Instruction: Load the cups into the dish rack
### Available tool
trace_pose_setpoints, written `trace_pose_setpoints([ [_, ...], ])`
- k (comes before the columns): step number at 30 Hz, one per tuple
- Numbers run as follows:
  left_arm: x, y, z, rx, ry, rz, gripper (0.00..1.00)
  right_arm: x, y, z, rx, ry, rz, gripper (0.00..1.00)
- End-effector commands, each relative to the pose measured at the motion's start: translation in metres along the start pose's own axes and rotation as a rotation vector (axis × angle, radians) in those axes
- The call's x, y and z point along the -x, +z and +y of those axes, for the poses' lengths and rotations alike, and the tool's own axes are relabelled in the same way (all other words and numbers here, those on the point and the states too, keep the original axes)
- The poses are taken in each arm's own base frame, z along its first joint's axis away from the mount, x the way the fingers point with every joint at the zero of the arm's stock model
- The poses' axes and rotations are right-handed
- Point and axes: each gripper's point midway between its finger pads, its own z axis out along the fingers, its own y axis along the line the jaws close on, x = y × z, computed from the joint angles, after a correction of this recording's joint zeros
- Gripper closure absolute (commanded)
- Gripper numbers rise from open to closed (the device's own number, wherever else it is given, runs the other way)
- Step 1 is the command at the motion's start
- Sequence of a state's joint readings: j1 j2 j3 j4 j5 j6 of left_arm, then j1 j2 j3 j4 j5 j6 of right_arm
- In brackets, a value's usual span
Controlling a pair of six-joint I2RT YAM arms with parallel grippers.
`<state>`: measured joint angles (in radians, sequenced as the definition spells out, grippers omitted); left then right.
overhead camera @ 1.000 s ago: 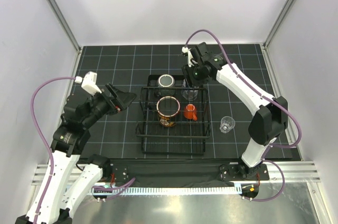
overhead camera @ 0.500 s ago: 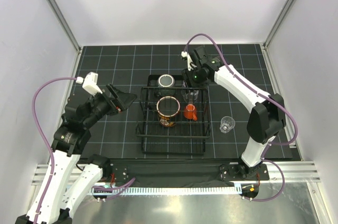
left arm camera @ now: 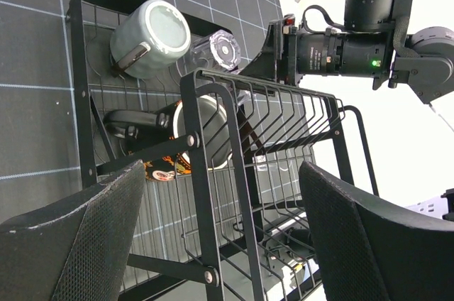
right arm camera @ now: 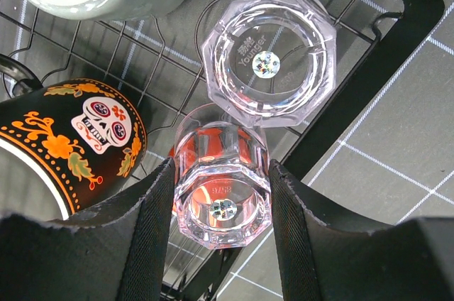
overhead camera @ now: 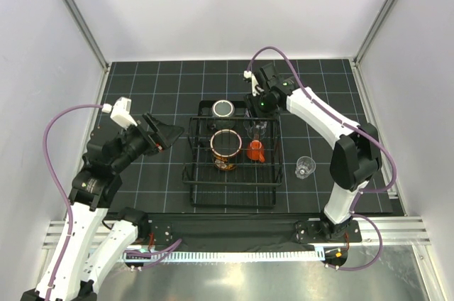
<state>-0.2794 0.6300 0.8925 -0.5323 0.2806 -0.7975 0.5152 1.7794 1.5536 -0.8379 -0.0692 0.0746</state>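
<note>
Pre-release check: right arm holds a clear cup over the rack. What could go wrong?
1. The held clear cup in the right gripper sits right beside the racked clear cup; lowering may knock it.
2. The skull mug lies close beside one finger; opening the jaws may bump it.

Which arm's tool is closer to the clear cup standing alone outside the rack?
Right. The right tool, gripping another cup over the rack, is across its right rim from the lone cup; the left tool hangs left of the rack.

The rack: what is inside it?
A grey-green cup, a mug, an orange cup and two clear cups, one in the right hand. From the wrist, that one covers the orange cup.
</note>
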Motion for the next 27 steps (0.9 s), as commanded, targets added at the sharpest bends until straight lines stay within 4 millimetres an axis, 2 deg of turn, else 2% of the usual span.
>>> trace_pose_setpoints([
  [1,0.001,-0.001,-0.006,-0.033,0.010,-0.009,0.14,0.003,-0.001,0.002,0.019,-0.017,-0.021,0.96],
  [12,0.000,-0.002,-0.004,-0.029,0.008,-0.013,0.14,-0.020,0.007,0.005,0.044,-0.021,0.040,0.96],
  [19,0.000,-0.002,-0.005,-0.037,0.006,-0.008,0.14,-0.022,0.018,0.004,0.027,0.009,0.039,0.96],
  [27,-0.001,-0.003,-0.006,-0.036,0.007,-0.007,0.14,-0.021,0.026,0.013,0.000,0.026,0.020,0.96],
])
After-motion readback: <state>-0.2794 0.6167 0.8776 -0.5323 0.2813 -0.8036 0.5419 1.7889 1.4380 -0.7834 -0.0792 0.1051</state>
